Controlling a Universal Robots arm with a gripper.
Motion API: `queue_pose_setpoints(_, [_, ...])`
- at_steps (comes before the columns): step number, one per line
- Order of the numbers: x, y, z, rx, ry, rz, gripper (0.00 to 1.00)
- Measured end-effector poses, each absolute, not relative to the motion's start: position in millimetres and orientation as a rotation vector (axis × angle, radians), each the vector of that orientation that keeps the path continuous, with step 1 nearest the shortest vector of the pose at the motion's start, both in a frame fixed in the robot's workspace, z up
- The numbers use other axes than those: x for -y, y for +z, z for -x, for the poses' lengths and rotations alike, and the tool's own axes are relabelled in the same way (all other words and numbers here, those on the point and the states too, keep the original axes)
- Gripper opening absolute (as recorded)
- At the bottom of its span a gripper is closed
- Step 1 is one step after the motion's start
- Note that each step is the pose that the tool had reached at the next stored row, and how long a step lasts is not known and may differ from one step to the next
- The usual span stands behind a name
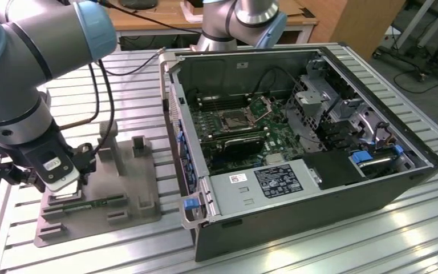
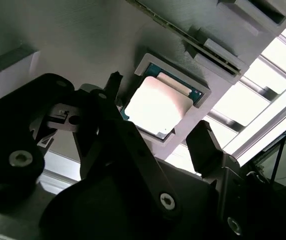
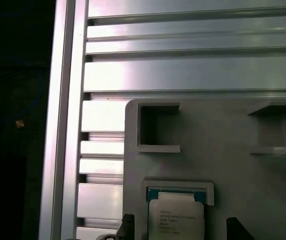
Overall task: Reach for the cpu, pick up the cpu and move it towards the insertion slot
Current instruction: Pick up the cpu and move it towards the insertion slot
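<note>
While in tray, cpu under gripper

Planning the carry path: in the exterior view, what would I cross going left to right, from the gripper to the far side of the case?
gripper, open → grey fixture's upright post → case's side wall → insertion slot → drive cage → blue clip
</note>
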State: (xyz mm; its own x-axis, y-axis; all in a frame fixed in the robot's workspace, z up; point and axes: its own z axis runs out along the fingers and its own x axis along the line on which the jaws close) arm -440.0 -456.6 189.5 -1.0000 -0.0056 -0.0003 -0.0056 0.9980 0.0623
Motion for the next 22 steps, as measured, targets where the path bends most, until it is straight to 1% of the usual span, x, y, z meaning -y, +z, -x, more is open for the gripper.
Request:
queue_pose_setpoints(10, [454,178,441,-3.139,0.115,0.007,0.8])
queue_pose_setpoints(11, [454,178,441,-3.138,0.115,0.007,0.78])
queue_pose_setpoints(12, [454,178,441,-3.138,0.115,0.007,0.71])
queue_pose_setpoints(14, [454,178,441,-3.138,0.115,0.008,0.71])
queue_pose_setpoints(15, [454,178,441,-3.138,0.115,0.007,0.65])
queue_pose_setpoints(22, [454,178,441,-3.137,0.115,0.008,0.65])
